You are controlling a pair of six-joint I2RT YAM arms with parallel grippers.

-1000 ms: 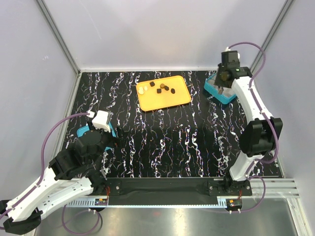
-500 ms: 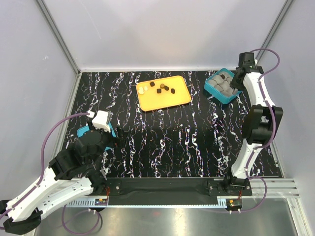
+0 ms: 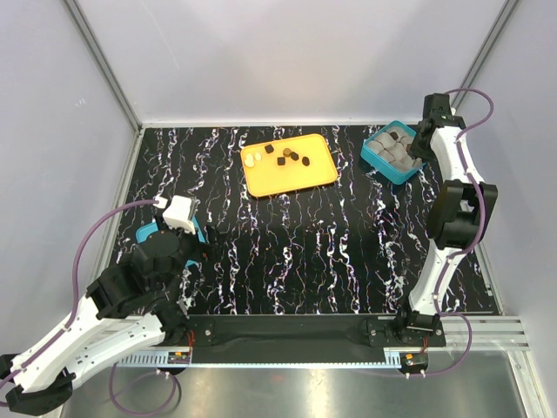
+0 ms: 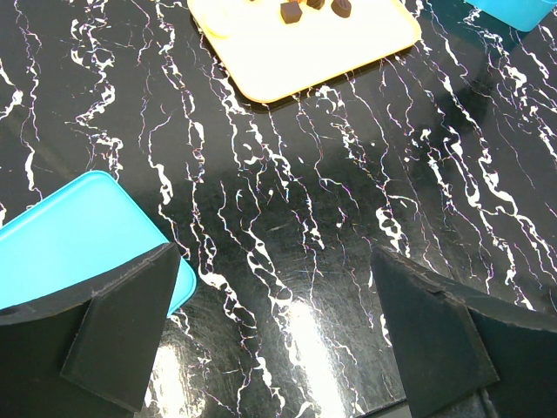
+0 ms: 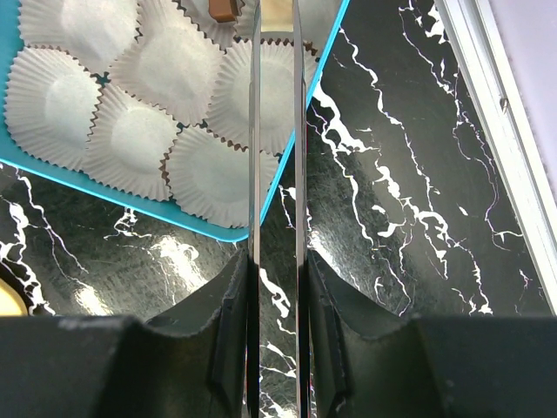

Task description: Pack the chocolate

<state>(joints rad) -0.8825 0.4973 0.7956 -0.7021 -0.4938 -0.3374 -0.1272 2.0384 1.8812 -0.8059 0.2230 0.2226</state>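
Several dark brown chocolates [image 3: 289,156] and a few cream-white ones [image 3: 251,160] lie on the orange tray [image 3: 305,177]; some show at the top of the left wrist view [image 4: 291,11]. One brown chocolate [image 5: 224,8] sits in a paper cup in the teal box [image 3: 377,160]. My right gripper [image 5: 277,35] hangs over the box's right edge [image 5: 300,113], its thin metal blades narrowly parted and holding a cream-white chocolate. My left gripper [image 4: 274,261] is wide open and empty, high over the table at the near left.
The box holds several empty white paper cups [image 5: 130,139]. A flat teal lid [image 4: 70,235] lies under my left gripper's left finger, also seen in the top view [image 3: 146,233]. The table's right rail [image 5: 496,113] runs close beside the right gripper.
My right gripper moved from above the teal box to its right edge, uncovering the cups. It has hardly moved in the last half second. The left arm has not moved.
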